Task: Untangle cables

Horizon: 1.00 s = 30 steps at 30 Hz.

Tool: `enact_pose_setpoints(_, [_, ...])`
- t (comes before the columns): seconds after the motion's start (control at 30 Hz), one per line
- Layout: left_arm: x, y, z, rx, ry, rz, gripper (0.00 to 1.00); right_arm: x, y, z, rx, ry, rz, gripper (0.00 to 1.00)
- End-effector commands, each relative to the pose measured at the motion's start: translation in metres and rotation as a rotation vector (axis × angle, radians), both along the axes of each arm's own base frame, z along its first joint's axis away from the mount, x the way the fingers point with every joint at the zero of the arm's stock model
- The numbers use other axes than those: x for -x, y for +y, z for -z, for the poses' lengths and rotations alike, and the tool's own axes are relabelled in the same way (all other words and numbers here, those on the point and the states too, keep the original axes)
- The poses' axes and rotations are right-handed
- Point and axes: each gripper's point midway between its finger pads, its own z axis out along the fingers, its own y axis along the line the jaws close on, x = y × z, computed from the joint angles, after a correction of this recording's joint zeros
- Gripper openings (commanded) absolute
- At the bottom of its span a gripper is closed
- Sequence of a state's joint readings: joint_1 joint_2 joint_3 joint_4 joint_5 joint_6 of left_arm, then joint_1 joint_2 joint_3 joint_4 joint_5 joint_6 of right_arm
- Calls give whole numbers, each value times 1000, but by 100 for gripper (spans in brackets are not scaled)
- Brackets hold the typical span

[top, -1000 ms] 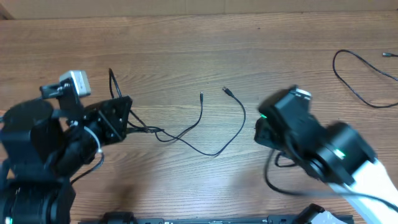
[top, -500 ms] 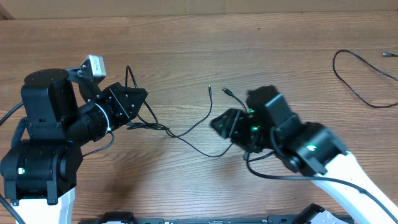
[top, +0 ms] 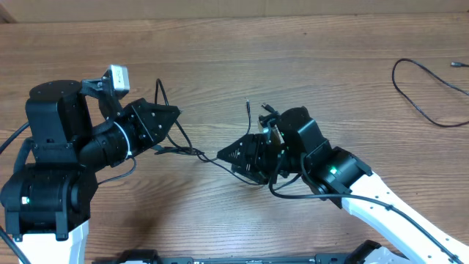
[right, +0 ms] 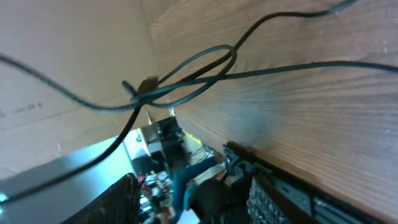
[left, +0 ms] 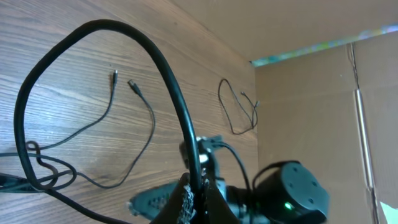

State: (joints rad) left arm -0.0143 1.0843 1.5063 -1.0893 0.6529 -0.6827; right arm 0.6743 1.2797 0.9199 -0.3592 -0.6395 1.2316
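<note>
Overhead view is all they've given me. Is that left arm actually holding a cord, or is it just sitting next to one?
Observer: It is holding one. In the left wrist view the left fingers are pinched shut on a cable that arcs up out of them.
Visitor: And the right arm?
Observer: Its wrist camera shows the right fingers spread apart, with nothing between them.
Visitor: So what is it pointed at?
Observer: A knot just ahead of those fingers, where one cable forms a loop and other strands cross through it.
</note>
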Motion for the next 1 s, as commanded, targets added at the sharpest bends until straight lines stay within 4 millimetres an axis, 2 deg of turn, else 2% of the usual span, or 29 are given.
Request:
enact_pose_setpoints(0.0, [9,-9,-11,35,-14,36,4,1,6,7,-10,96,20,52])
enact_pose_setpoints(0.17, [8,-14,-13,47,-10,34,4,7,28,10,-29,101,-9,51])
enact_pose_setpoints(0.33, [12,-23,-14,48,-15,66,4,2,48,11,-63,83,7,51])
enact_pose_setpoints(0.5, [15,-29,-14,48,-15,91,4,-4,54,14,-76,110,32,48])
enact_pose_setpoints(0.77, [16,-30,-14,49,-14,97,4,-11,55,37,-33,176,82,48])
enact_pose_setpoints(0.97, [16,-30,-14,51,-12,100,4,-19,54,41,-24,197,140,44])
